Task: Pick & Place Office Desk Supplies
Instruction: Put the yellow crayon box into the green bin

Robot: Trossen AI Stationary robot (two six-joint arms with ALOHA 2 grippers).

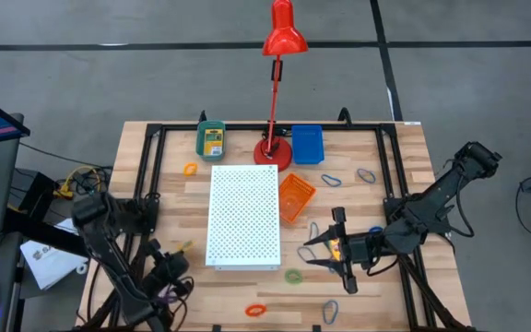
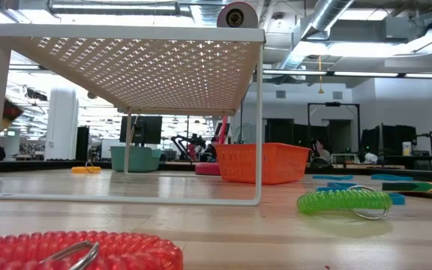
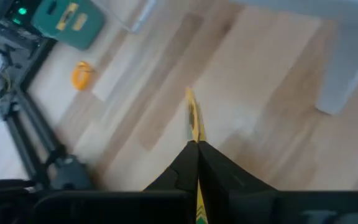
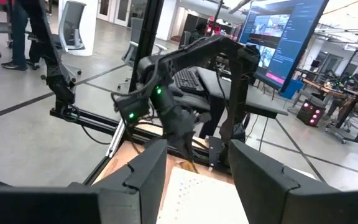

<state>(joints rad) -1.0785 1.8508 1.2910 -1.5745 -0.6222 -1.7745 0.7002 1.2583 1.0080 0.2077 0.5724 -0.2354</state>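
My left gripper point(image 3: 197, 144) hangs above the table's near left part point(image 1: 181, 249), shut on a thin, flat yellow-and-green box point(image 3: 192, 118) that shows edge-on. Another such box point(image 1: 212, 140) lies in the green bin point(image 1: 201, 129) at the far edge. Small loops lie flat on the wood: orange point(image 1: 190, 169), blue point(image 1: 330, 178), grey point(image 1: 366, 174), green point(image 2: 343, 201) and red point(image 2: 73, 251). My right gripper point(image 1: 325, 249) is open and empty, held level over the near right part and pointing toward the left arm point(image 4: 166, 118). My left gripper pinches the flat box between its two fingers, on the two broad faces at its near end point(image 3: 195, 137). The fingers slant down, and the box sticks out past the fingertips in line with them. It hangs clear of the wood below.
A white perforated shelf point(image 1: 244, 215) stands on thin legs mid-table. An orange basket point(image 1: 294, 196) sits beside it, with a blue bin point(image 1: 307, 144) and a red desk lamp point(image 1: 275, 148) at the far edge. Black frame rails point(image 1: 150, 166) run along the sides.
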